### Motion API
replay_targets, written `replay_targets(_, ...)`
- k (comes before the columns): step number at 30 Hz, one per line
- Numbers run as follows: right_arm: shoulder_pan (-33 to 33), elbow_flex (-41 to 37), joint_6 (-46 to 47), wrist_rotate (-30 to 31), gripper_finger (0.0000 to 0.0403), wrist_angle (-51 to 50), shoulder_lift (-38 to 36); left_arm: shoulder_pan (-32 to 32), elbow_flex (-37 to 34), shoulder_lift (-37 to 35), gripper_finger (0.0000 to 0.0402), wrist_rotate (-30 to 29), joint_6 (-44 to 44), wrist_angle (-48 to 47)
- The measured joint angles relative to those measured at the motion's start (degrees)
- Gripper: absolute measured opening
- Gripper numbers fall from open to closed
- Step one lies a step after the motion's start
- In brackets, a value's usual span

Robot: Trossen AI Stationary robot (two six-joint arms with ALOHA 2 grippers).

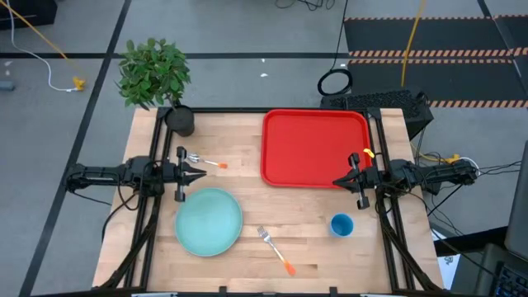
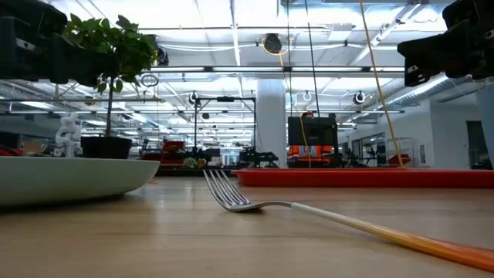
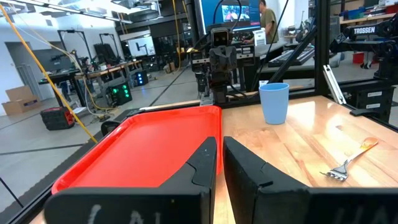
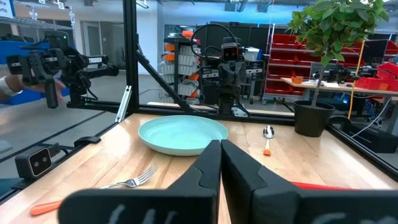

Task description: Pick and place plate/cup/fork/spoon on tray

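left gripper (image 1: 200, 174) hovers with fingers clenched on nothing, tips just above the plate (image 1: 208, 221) rim, spoon (image 1: 202, 160) near beside them. right gripper (image 1: 337, 183) fingers also clenched and holding nothing, tips at the near edge of the tray (image 1: 313, 147), which is bare. cup (image 1: 341, 224) stands on the tabletop (image 1: 305, 247) near the right fingers, off the tray. fork (image 1: 275, 250) lies between plate and cup, well apart from both fingers. potted plant (image 1: 158, 78) at the far corner.

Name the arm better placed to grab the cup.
Right, probably. The right gripper hangs just above the cup in the high view; the left gripper sits across the table, beyond the plate.
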Motion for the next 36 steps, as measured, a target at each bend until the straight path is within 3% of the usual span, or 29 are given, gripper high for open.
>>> replay_targets(27, 0.0, 0.0, 1.1, 0.0, 0.0004, 0.1, 0.0, 0.0, 0.0, 0.0, 0.0033, 0.0, 0.0, 0.8)
replay_targets(33, 0.0, 0.8, 3.7, 0.0, 0.0004, 8.5, 0.0, 0.0, 0.0, 0.0, 0.0033, 0.0, 0.0, 1.1)
replay_targets(36, 0.0, 2.7, 6.2, -0.1, 0.0004, 7.8, 0.1, 0.0, 0.0, 0.0, 0.0033, 0.0, 0.0, 1.2)
